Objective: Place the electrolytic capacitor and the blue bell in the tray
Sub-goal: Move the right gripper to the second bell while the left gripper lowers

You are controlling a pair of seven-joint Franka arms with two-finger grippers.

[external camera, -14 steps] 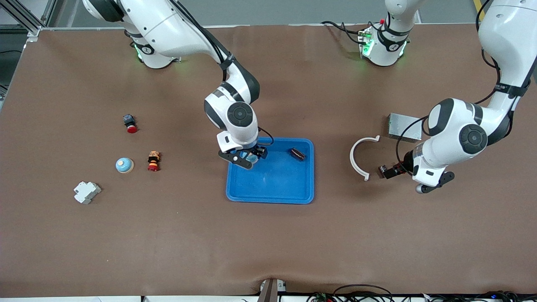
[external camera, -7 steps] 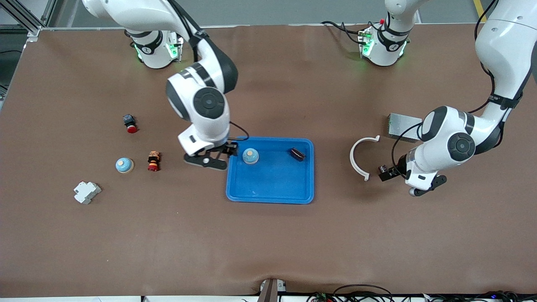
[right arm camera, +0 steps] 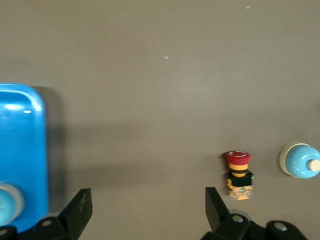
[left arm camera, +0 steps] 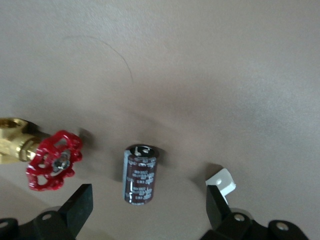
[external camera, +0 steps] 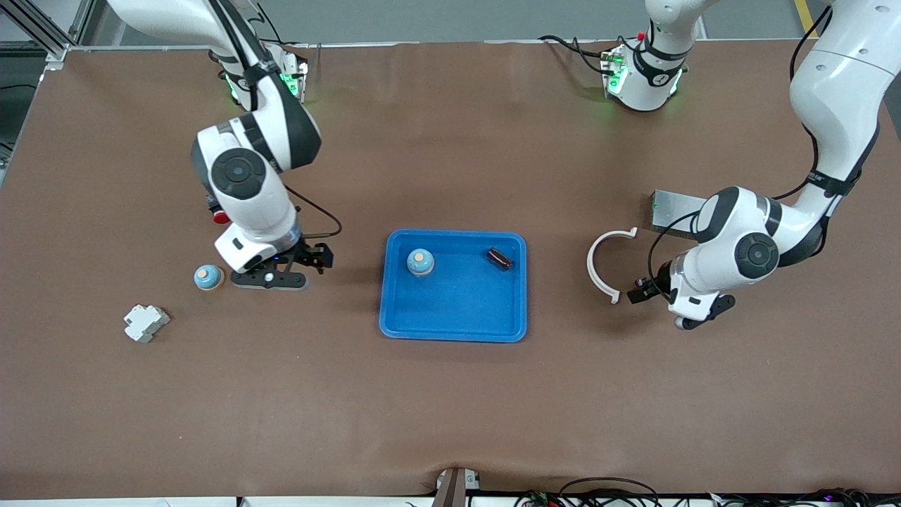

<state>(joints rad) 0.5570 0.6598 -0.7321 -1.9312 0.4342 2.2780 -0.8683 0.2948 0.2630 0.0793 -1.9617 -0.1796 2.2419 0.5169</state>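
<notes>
The right gripper (external camera: 269, 279) hangs between a round blue bell (external camera: 209, 277) and the shallow blue plastic tray (external camera: 454, 317), which holds a second blue bell (external camera: 420, 262), while the left gripper (external camera: 702, 312) hangs over a dark electrolytic capacitor (left arm camera: 141, 174) beside a red-handled brass valve (left arm camera: 52, 160).

Brown table (external camera: 450, 408), blue tray (external camera: 452, 327), white clip (external camera: 600, 264), grey box (external camera: 672, 209)
</notes>
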